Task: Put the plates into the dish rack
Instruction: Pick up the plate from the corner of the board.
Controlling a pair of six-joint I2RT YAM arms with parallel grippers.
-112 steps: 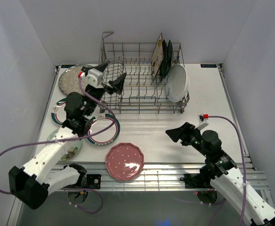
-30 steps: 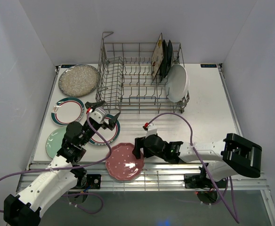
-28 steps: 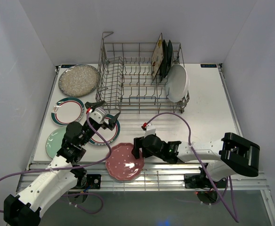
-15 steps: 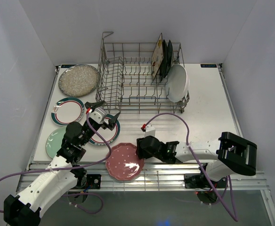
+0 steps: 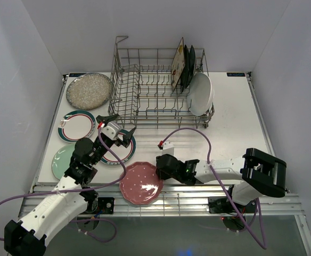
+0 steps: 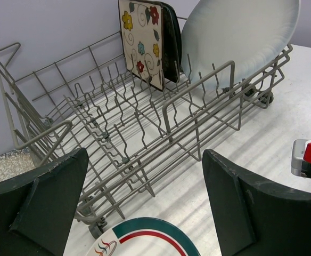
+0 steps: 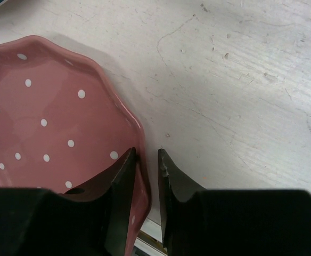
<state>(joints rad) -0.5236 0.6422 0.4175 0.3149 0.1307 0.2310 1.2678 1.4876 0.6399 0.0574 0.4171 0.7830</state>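
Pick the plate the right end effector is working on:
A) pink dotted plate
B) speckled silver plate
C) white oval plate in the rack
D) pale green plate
A: in the right wrist view, the right end effector straddles the rim of the pink dotted plate, with one finger over the plate and the other over the bare table.

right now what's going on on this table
The right gripper has its fingers either side of the rim of the pink plate; a firm grip isn't clear yet. The left gripper is open and empty above a teal-rimmed plate. The dish rack holds a few plates at its right end.
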